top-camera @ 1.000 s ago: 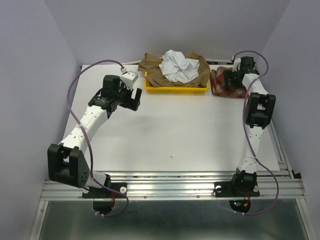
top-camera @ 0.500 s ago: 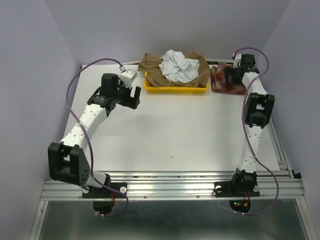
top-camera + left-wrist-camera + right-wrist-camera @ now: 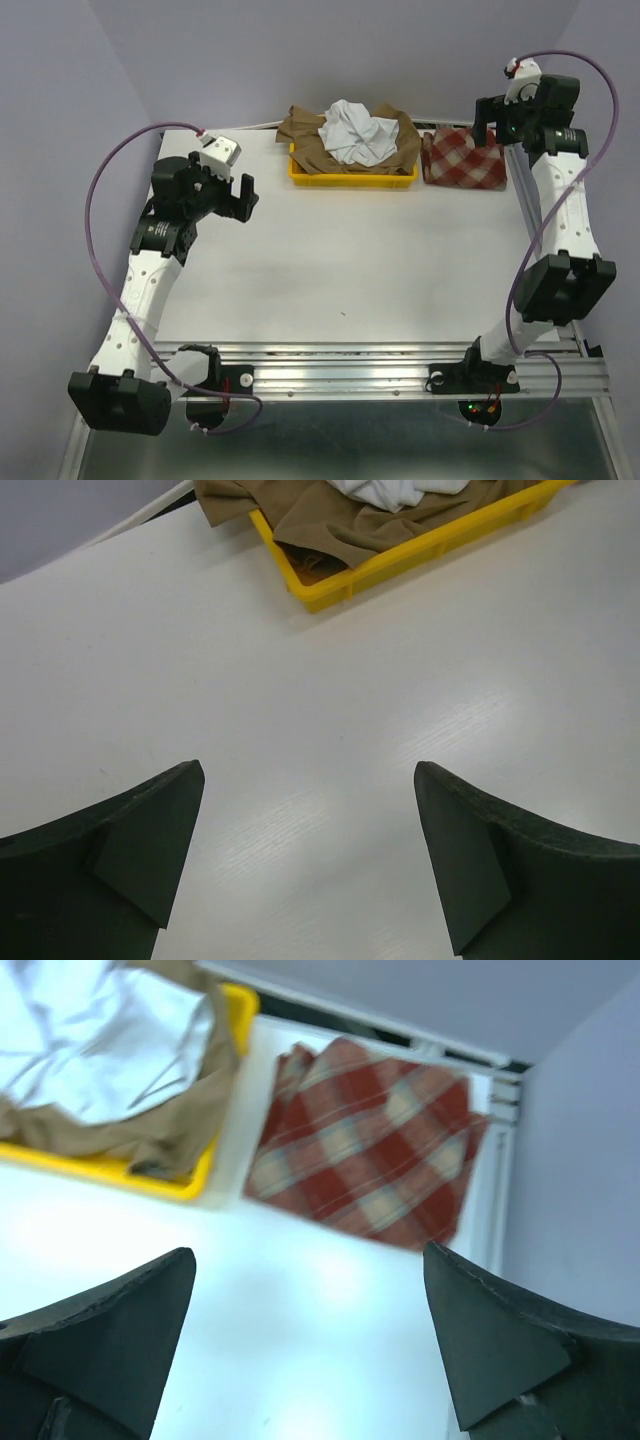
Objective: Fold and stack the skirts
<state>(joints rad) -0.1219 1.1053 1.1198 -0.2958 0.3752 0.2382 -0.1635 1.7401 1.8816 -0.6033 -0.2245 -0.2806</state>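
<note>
Checked red-and-beige skirt (image 3: 365, 1160) is lying flat at upper right, beside the yellow tray (image 3: 238, 1008) holding the white skirt (image 3: 90, 1040) atop the tan skirt (image 3: 160, 1125). My right gripper (image 3: 309, 1252) and left gripper (image 3: 307, 767) are hanging wide apart, empty. Both are high above the table, clear of the skirts.

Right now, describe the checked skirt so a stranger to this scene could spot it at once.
At the far edge of the white table sits a yellow tray heaped with a tan-brown skirt and a white skirt. Just right of it, on the table in the far right corner, lies the checked skirt. It alone is patterned, red and beige, and outside the tray.
</note>
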